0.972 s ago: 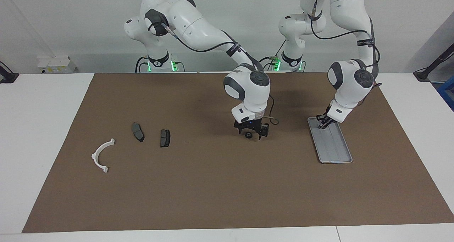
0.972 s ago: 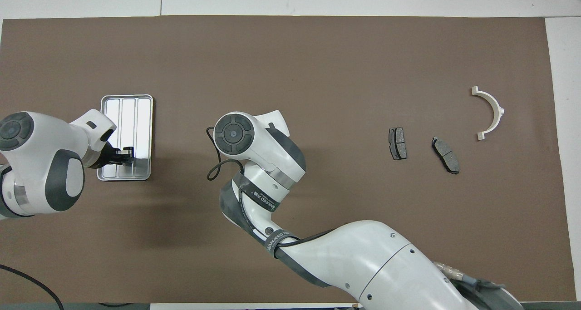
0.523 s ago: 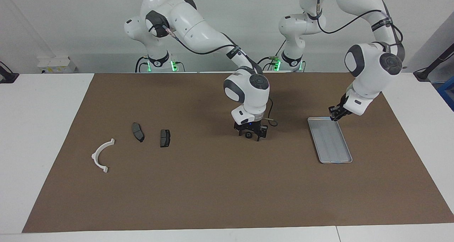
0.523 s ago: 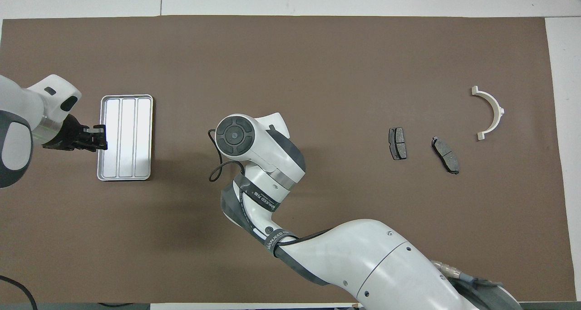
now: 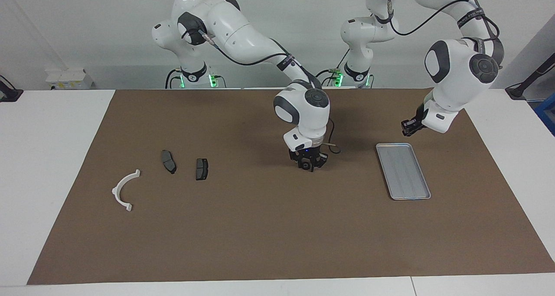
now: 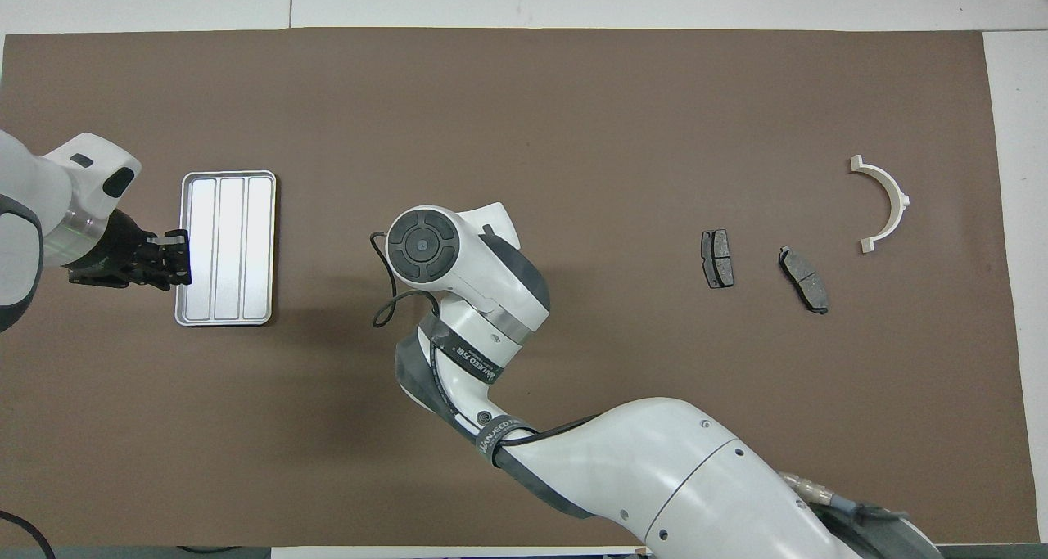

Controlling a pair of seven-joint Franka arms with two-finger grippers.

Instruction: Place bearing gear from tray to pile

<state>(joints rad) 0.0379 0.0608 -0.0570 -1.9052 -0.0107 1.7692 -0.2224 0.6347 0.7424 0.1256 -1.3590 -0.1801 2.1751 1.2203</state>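
Pincer (image 5: 308, 166) of the right arm is what you should check first: it sits low at the middle of the brown mat (image 5: 277, 226), and its fingers, spread wide around a small dark round part a second ago, have drawn in on that part, the bearing gear (image 5: 306, 165); you cannot tell from here whether they have fully seated on it. Your left pincer (image 5: 408, 129) has lifted clear of the tray (image 5: 405, 177), where it was dipped in a second ago, and now hangs closed and empty above the tray. Nothing lies in the tray. It sits toward the left arm's end of the worktop (image 5: 47, 127), well inside the mat's edge. Between the right pincer and the pile you have a wide bare stretch of mat. That pile lies toward the right arm's end: two dark pads (image 5: 201, 169), close together but apart, then the white arc (image 5: 123, 191) a little farther from the robots, nearest the mat's edge.
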